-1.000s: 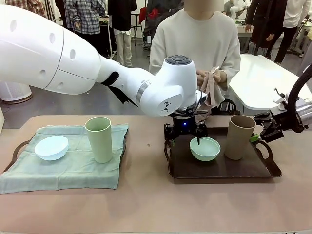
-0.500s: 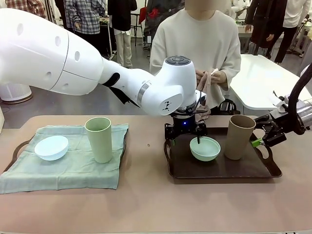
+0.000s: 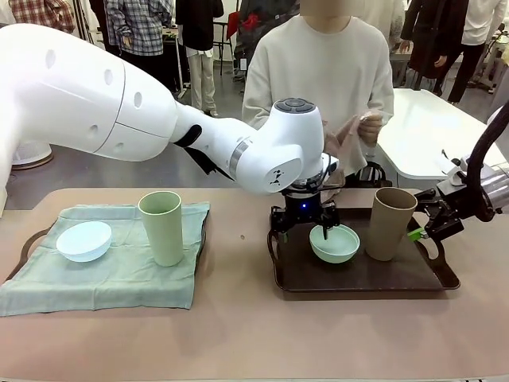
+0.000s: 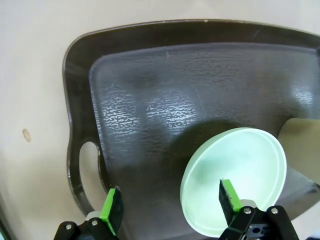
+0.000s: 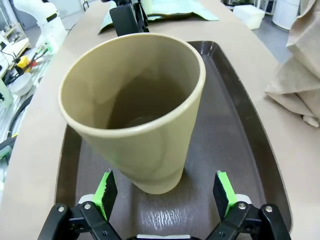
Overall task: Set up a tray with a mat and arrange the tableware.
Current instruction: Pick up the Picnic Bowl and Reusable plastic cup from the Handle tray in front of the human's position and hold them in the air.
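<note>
Cloth (image 3: 347, 137) raised, matte mint bowl (image 3: 335, 243), tall tan cup (image 3: 390, 224)

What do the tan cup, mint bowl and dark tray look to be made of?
Tall tan brown handleless cup: probably matte plastic or a bamboo-fibre composite, given its dull sheen and thick rounded rim. Small mint green bowl: likely the same material, evenly matte. Dark brown handled tray: apparently moulded plastic, with a grained, slightly glossy floor.

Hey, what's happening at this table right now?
The left gripper hangs open at the mint green bowl on the dark tray, one finger inside its rim. The right gripper, also open, faces the tan cup on that tray. A person across the table holds a beige cloth. The pale blue bowl and sage green cup sit on the green mat.
</note>
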Motion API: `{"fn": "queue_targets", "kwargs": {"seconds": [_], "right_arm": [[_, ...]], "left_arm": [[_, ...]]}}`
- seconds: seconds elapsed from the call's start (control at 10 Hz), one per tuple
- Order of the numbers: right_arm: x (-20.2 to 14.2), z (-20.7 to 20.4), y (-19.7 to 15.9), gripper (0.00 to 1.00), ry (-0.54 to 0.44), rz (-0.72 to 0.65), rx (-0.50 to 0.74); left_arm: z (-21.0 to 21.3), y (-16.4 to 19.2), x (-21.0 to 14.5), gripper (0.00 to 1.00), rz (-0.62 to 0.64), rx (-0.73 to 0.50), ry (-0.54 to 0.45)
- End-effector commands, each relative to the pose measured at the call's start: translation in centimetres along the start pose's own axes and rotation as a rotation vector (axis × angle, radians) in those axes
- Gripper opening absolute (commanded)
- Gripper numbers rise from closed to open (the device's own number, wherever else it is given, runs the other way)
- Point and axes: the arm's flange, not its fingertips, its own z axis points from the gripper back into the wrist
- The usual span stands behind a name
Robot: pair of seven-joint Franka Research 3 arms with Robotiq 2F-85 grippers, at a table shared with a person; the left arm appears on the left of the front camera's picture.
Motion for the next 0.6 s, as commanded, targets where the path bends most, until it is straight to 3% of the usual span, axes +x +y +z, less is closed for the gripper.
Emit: {"fn": "queue_targets", "kwargs": {"seconds": [0.0, 0.5], "right_arm": [[1.0, -1.0, 0.6, 1.0, -0.012, -0.012, -0.013], [1.8, -3.0, -0.5, 1.0, -0.029, -0.044, 0.027]], "left_arm": [[0.0, -0.2, 0.5, 1.0, -0.007, 0.001, 0.029], [-1.0, 0.2, 1.5, 1.0, -0.005, -0.009, 0.041]]}}
